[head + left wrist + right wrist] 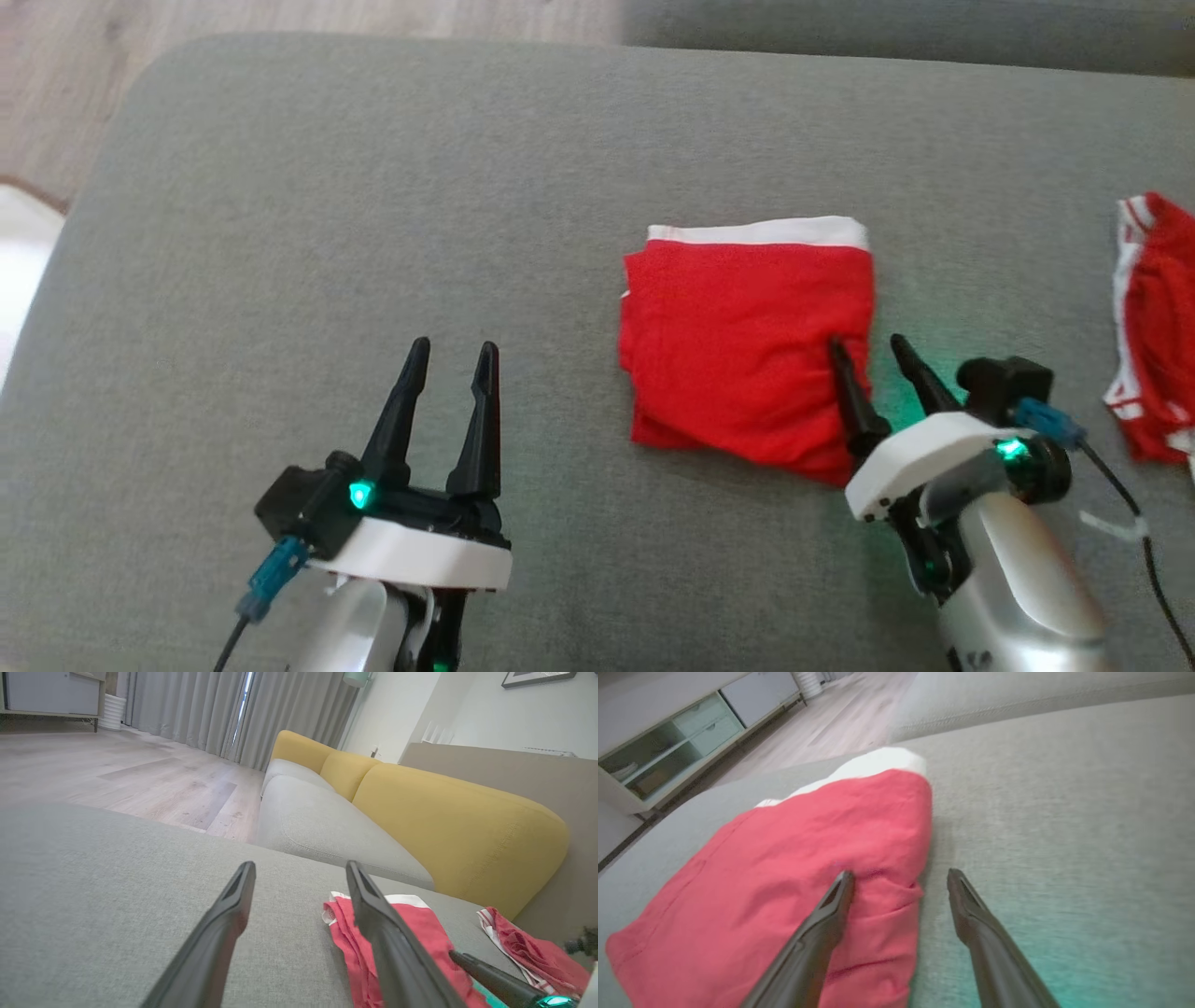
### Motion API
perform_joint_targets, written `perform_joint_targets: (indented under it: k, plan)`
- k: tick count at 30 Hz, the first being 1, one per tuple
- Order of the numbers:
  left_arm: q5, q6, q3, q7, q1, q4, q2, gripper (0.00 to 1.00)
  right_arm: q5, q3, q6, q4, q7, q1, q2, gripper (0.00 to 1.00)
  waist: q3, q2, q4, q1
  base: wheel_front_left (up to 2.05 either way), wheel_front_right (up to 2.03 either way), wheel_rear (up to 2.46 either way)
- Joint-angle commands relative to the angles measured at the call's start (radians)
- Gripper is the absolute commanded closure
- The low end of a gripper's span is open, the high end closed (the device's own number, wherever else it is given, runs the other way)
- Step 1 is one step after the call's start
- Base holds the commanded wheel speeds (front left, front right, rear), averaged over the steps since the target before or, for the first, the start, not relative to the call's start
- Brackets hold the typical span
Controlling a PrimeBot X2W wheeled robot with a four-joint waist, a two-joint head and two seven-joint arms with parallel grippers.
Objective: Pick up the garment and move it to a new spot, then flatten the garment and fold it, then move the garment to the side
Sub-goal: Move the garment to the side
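Note:
A red garment (pixel 747 341) with a white waistband lies folded into a rough square on the grey cushion (pixel 373 205). My right gripper (pixel 868 345) is open at the garment's near right corner, one finger over the red cloth and the other over the cushion beside it; in the right wrist view the garment (pixel 784 872) lies under the left finger of the gripper (pixel 899 877). My left gripper (pixel 453 350) stands open over bare cushion, well to the left of the garment. The left wrist view shows the garment (pixel 420 933) past that gripper's (pixel 301 868) right finger.
A second red and white cloth (pixel 1153 327) lies crumpled at the cushion's right edge. Wooden floor (pixel 56 84) shows beyond the far left corner. In the left wrist view a yellow sofa back (pixel 448 821) rises behind the cushion.

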Motion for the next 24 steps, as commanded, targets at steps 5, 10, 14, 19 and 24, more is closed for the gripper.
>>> perform_joint_targets:
  k: [5,10,14,19,24]
  plan:
    - [-0.012,0.006,0.026,-0.010,-0.053,-0.031,0.002,0.00,0.012,0.063,-0.001,0.070,0.042,-0.076,-0.002,0.00,0.025,0.0000,0.042,-0.0001,0.00,0.00,0.00]
    - [-0.017,0.009,0.024,-0.010,-0.057,-0.031,0.002,0.00,0.001,0.095,-0.001,0.130,0.060,-0.093,-0.002,0.00,0.029,0.0000,0.051,-0.0001,0.00,0.00,0.00]
    - [-0.020,0.013,0.026,-0.010,-0.057,-0.033,0.002,0.00,-0.022,0.114,-0.001,0.161,0.043,-0.114,-0.002,1.00,0.029,0.0000,0.047,-0.0001,0.00,0.00,0.00]
    - [-0.015,0.014,0.033,-0.010,-0.058,-0.032,0.002,0.00,-0.090,0.108,-0.001,0.177,-0.007,-0.144,-0.002,1.00,0.017,0.0000,0.022,-0.0001,0.00,0.00,0.00]
    - [-0.009,0.012,0.038,-0.010,-0.059,-0.038,0.002,0.00,-0.194,0.090,-0.001,0.172,-0.044,-0.167,-0.002,1.00,-0.002,0.0000,-0.023,-0.0001,0.00,0.00,0.00]
